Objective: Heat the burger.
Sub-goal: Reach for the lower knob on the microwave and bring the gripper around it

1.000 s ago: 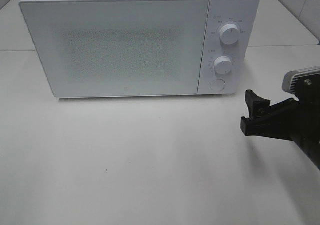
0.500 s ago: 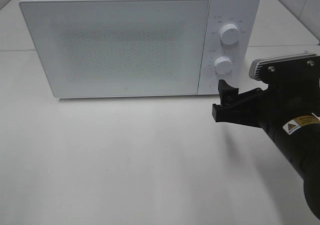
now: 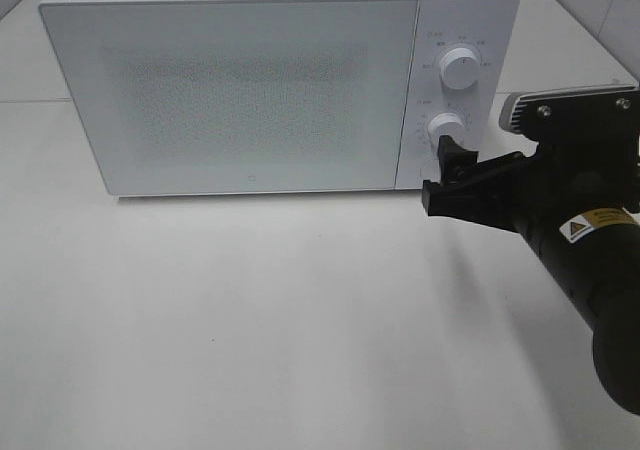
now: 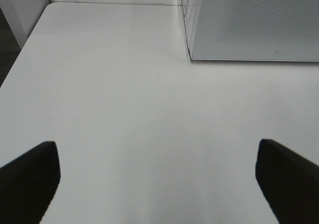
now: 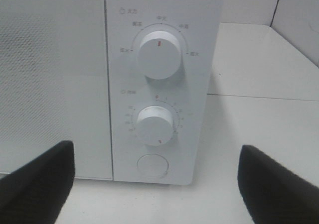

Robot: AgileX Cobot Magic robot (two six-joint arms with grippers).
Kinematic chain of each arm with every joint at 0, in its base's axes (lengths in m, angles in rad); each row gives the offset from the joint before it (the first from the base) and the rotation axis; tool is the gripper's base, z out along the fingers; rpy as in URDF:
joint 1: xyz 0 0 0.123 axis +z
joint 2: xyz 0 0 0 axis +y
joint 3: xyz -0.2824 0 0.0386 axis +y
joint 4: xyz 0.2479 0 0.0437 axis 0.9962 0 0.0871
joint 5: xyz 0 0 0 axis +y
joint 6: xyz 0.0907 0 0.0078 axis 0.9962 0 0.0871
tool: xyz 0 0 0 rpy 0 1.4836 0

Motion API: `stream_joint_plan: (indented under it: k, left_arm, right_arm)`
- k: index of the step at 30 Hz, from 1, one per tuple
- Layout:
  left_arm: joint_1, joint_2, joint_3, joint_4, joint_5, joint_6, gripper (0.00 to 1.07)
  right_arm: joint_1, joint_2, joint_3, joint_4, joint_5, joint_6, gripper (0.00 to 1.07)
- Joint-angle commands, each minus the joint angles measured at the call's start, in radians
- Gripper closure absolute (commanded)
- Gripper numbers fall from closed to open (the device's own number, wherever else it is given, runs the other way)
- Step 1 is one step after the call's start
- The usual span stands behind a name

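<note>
A: Quick status. Where's the burger?

B: Can't tell. No view shows it. The microwave sits at the back of the table, and its door is shut. The window's frosted and dotted, so nothing reads through it.

A: R gripper?

B: R gripper is open, jaws wide, nothing btwn them. In the high view it's up at the panel on the microwave's right end. One finger overlaps the area just below the low knob, the other is lower, by the microwave's bottom edge.

A: Touching the panel?

B: Can't say from the high view. In the wrist view both fingers sit at the frame edges w/ the panel in the gap, and neither is on a knob.

A: Knobs?

B: The top knob has its red mark pointing straight up. On the low knob the red mark points down. The round button is under it, near the base. Labels are too small to read.

A: L gripper?

B: L gripper is also open, empty, fingers far apart. It's over bare table to the left of the microwave, well clear of it. The door's lower left part shows in that wrist view. The L arm isn't in the high view.

A: Anything else on the table?

B: Just the microwave and the R arm's shadow.
</note>
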Motion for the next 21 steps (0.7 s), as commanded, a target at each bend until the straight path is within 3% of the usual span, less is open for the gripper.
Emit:
stream_joint_plan:
  k: [1, 21]
  left_arm:
    - [0.003, -0.012, 0.001, -0.008, -0.012, -0.002, 0.06]
    - [0.003, -0.012, 0.001, -0.008, -0.012, -0.002, 0.06]
  right_arm:
    - [-0.053, 0.021, -0.019, -0.037, -0.173, 0.008, 0.28]
    - [-0.09, 0.205, -0.133, -0.072, -0.162, 0.024, 0.3]
